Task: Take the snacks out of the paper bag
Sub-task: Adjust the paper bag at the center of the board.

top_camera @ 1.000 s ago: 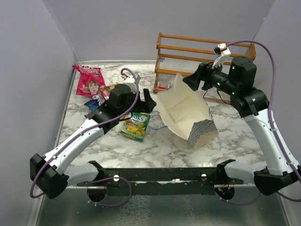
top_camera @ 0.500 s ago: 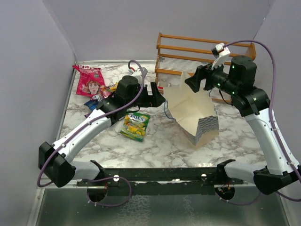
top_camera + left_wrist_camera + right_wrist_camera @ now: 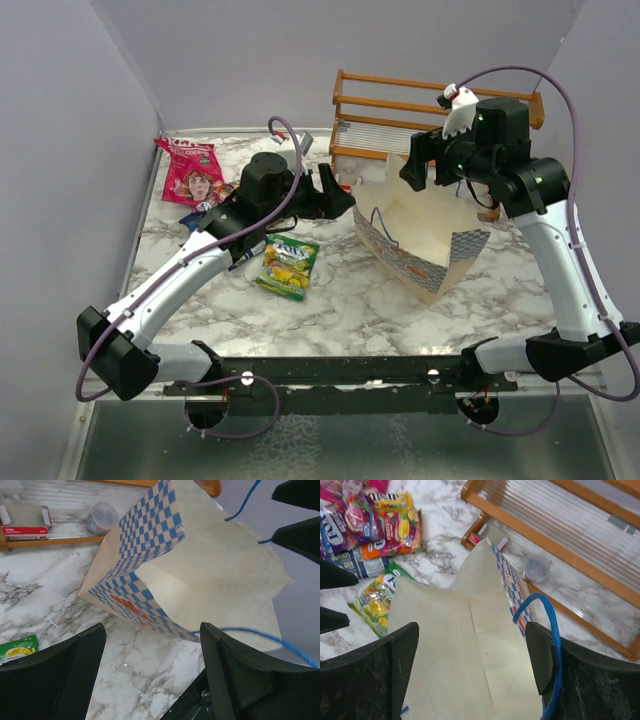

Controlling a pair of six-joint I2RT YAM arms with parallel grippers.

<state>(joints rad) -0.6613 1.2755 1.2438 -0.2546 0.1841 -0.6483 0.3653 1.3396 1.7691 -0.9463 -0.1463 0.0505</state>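
Note:
The paper bag (image 3: 425, 240) tilts between both arms, mouth up and cream inside showing; its checkered wall (image 3: 145, 555) carries orange print. No packet shows inside the cream interior (image 3: 460, 650). My right gripper (image 3: 415, 172) hangs open over the mouth (image 3: 472, 672), and a blue cord handle (image 3: 551, 630) loops against its right finger. At the bag's left side my left gripper (image 3: 340, 197) is open (image 3: 152, 665), nothing between its fingers. The snacks lie on the table: a pink-red bag (image 3: 192, 170), a green-yellow packet (image 3: 290, 265), and a mixed pile (image 3: 370, 525).
A wooden rack (image 3: 435, 110) stands right behind the bag, with a small red-and-white box (image 3: 25, 522) and a clear round tub (image 3: 102, 522) at its base. Grey walls close in left, back and right. Marble table (image 3: 340, 300) shows in front of the bag.
The bag has turned, still mouth-up, its orange-printed side now facing front. My left gripper moved right to the bag. My right gripper opened wider and shifted slightly over the mouth.

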